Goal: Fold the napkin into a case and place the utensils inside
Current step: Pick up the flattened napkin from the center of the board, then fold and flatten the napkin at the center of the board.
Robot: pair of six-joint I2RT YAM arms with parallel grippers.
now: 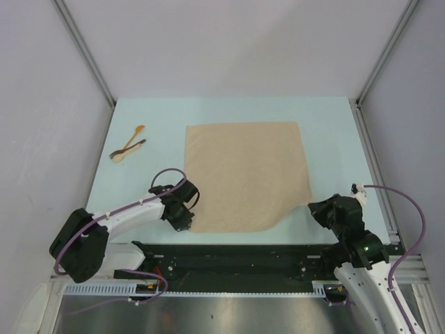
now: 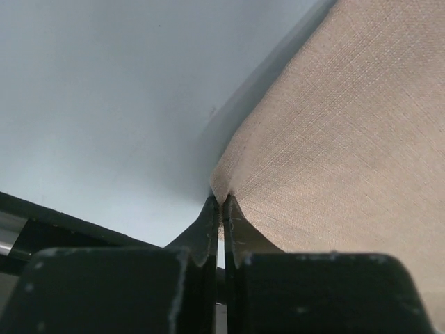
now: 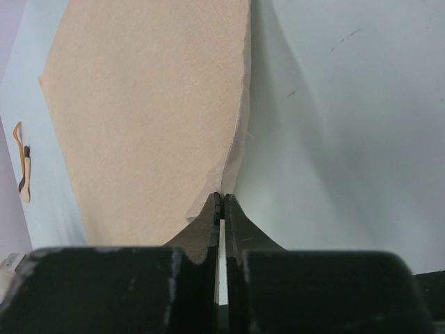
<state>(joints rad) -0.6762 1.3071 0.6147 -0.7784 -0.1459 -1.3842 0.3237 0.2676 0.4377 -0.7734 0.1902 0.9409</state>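
Napkin corners gripped; no fold made yet.
Near corners of the napkin (image 1: 243, 174) are pinched by the left gripper (image 2: 221, 202) and the right gripper (image 3: 221, 198). The utensils (image 1: 128, 147) are left well beyond the left gripper, uncased.

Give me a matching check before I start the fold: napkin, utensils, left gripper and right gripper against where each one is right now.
Things:
1. napkin
2. utensils
3. left gripper
4. right gripper

States:
A. jaws shut on the cloth's near right corner
B. spread open in the middle of the table
C. jaws shut on the cloth's near left corner
D. lying together at the far left, off the cloth

Pairs: 1-B, 2-D, 3-C, 4-A.
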